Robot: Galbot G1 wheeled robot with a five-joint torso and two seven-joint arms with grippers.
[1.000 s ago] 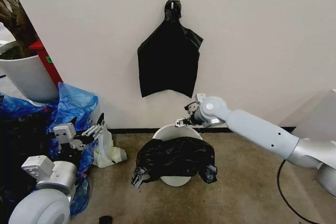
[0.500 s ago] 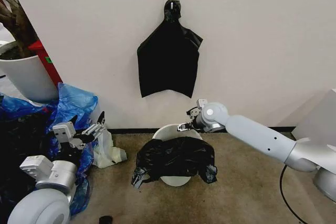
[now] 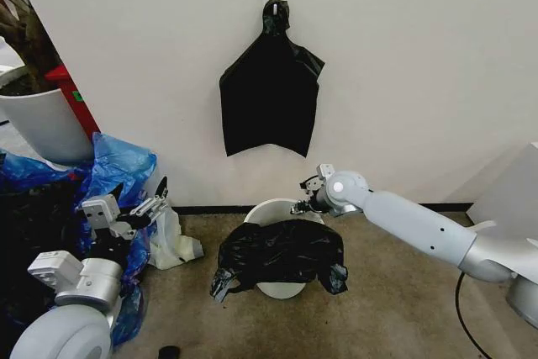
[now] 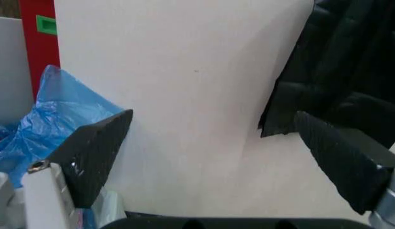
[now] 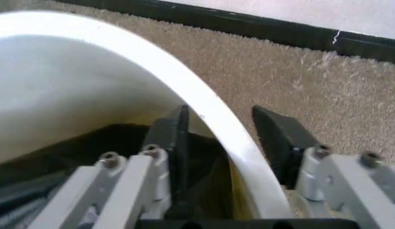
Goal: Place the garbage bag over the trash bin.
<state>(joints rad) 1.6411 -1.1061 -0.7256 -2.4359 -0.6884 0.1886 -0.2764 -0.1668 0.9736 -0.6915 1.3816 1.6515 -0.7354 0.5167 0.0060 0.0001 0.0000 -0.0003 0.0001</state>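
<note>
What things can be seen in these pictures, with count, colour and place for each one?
garbage bag: one, black, draped across the front of the trash bin, bunched, not covering the whole rim.
trash bin: one, cream-white, on the carpet by the wall; its back rim is bare.
hanging bag: one, black, on a wall hook above the bin.
blue plastic bags: a pile, blue, on the floor at the left.
plant pot: one, white, far left.
red object: one, behind the pot.
left claw: open, idle near the blue bags.
right claw: closing, one finger inside the bin's rim, one outside.
</note>
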